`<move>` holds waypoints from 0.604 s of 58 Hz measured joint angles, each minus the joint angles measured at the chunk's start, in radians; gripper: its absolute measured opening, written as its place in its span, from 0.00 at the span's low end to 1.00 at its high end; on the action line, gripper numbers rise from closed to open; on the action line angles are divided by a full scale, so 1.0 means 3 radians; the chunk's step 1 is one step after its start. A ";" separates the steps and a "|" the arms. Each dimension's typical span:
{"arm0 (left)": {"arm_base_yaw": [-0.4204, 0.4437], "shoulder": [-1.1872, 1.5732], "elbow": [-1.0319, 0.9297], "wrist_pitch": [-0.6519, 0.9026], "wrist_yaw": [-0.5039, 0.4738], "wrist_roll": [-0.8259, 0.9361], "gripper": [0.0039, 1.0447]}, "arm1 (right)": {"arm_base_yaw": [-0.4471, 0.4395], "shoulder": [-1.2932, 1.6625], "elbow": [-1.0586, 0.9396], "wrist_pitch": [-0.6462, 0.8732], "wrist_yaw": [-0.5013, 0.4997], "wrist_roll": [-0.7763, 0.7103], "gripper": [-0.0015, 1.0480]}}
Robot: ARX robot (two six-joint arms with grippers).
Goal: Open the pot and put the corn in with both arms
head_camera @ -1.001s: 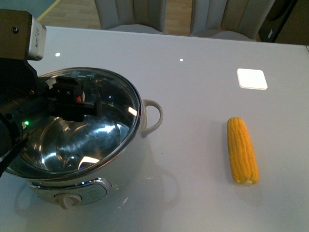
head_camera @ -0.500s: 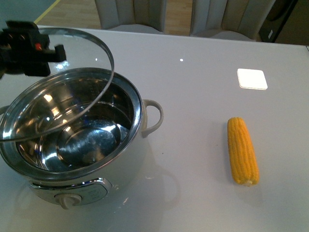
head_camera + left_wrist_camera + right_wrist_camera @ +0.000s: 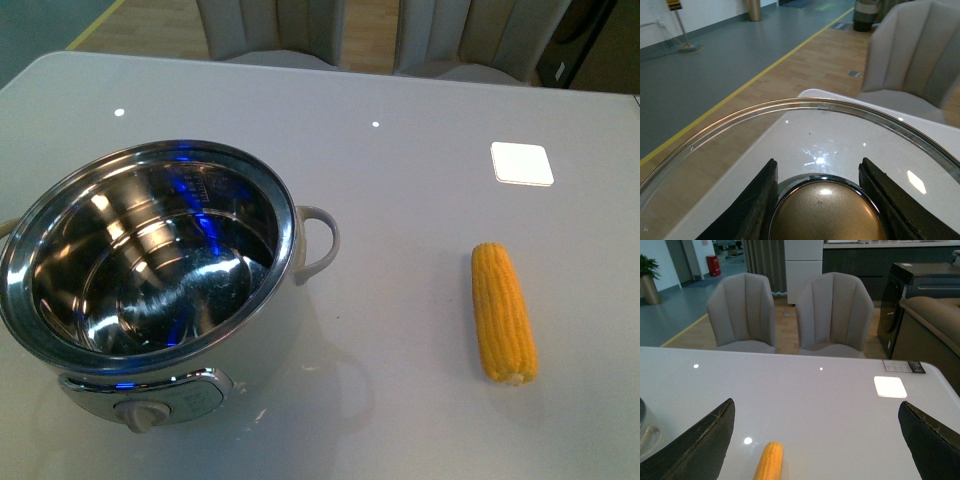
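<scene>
- Front view: the pot is seen uncovered on the table, and the corn is laid well apart to its right.
- Left wrist view: the lid is clamped by its knob in the left gripper.
- Right wrist view: the right gripper is spread wide and empty, the corn framed between its fingers.

Glossy white table, open pot at left, corn lying well apart at right

place: open office or showroom hall | evidence — yellow floor line, padded chairs, white table, potted plant
</scene>
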 joint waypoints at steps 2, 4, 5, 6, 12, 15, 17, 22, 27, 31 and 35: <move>0.0097 0.0098 0.0038 0.0045 0.0003 0.0009 0.40 | 0.0000 0.0000 -0.0001 0.0000 0.0000 0.0000 0.92; 0.0161 0.0175 0.0066 0.0078 0.0003 0.0011 0.40 | 0.0000 0.0000 0.0000 0.0000 0.0000 0.0000 0.92; 0.0183 0.0203 0.0075 0.0088 0.0003 0.0013 0.40 | 0.0000 0.0000 0.0000 0.0000 0.0000 0.0001 0.92; 0.0224 0.0257 0.0090 0.0113 0.0001 0.0017 0.40 | 0.0000 0.0000 -0.0001 0.0000 0.0000 0.0001 0.92; 0.0401 0.0615 0.0159 0.0319 0.0000 0.0041 0.40 | 0.0000 0.0000 0.0000 0.0000 0.0000 0.0000 0.92; 0.0446 0.0807 0.0206 0.0415 0.0000 0.0041 0.40 | 0.0000 0.0000 -0.0001 0.0000 0.0000 0.0001 0.92; 0.0460 0.0890 0.0229 0.0460 0.0000 0.0039 0.40 | 0.0000 0.0000 0.0000 0.0000 0.0000 0.0001 0.92; 0.0492 0.1129 0.0314 0.0562 -0.0003 0.0032 0.40 | 0.0000 0.0000 0.0000 0.0000 0.0000 0.0000 0.92; 0.0514 0.1369 0.0425 0.0666 -0.0023 0.0019 0.40 | 0.0000 0.0000 0.0000 0.0000 0.0000 0.0000 0.92; 0.0528 0.1526 0.0512 0.0724 -0.0027 0.0018 0.40 | 0.0000 0.0000 0.0000 0.0000 0.0000 0.0000 0.92; 0.0537 0.1676 0.0598 0.0774 -0.0036 0.0017 0.40 | 0.0000 0.0000 0.0000 0.0000 0.0000 0.0001 0.92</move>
